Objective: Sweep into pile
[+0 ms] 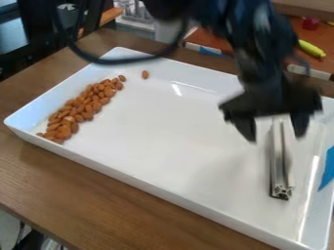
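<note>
Brown wood is making up the desk (78, 195), and a white tray (176, 122) is resting on it. Inside, on the right, a metal bar (281, 168) is lying along the floor, seemingly serving as the sweeper. It is looking stiff and fairly light, probably slippery on its smooth sides, so a squeeze across its narrow width, away from the ends, would be giving the surest hold. The hand (277, 138) is hanging over its far end, its two fingers standing well apart, one to each side; neither is touching the bar. Across the tray, the almonds (85, 107) are lying in a long band beside the left wall, and a loose almond (145, 74) is sitting apart near the far wall. They are likely to be rolling and sliding easily, dry and hard, so a gentle push should be enough. Raised walls are standing round them all, and could be catching the bar if it is swinging wide. Blue tape (327, 168) is sticking to the right wall, while a black cable (117, 61) is looping above the far left side, possibly getting in the way. Beyond the tray, a yellow toy (312, 49) is lying on a reddish surface (293, 36).
</note>
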{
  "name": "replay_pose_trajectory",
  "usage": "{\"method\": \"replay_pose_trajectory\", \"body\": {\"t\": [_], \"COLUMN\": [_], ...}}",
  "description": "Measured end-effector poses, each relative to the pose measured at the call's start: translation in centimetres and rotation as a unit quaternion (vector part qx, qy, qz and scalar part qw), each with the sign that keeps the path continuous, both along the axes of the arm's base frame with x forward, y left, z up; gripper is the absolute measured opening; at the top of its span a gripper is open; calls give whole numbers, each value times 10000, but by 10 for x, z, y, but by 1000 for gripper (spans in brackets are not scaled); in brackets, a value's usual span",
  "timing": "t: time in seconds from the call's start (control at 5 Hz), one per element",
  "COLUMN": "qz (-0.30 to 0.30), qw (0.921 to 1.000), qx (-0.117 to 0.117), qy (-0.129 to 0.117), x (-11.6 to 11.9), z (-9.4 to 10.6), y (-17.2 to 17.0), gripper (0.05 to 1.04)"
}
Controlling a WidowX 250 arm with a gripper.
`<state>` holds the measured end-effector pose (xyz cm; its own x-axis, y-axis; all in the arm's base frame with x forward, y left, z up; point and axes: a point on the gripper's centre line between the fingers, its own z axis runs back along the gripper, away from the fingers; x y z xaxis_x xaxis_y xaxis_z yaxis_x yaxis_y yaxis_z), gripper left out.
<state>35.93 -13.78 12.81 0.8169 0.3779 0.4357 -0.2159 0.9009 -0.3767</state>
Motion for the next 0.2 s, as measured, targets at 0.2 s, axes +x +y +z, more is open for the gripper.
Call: {"method": "replay_pose_trajectory", "body": {"t": [0.2], "qz": [-79], "qw": [9965], "qx": [-613], "qy": [565], "x": [-2], "z": [48], "y": [27], "gripper": [1004]}}
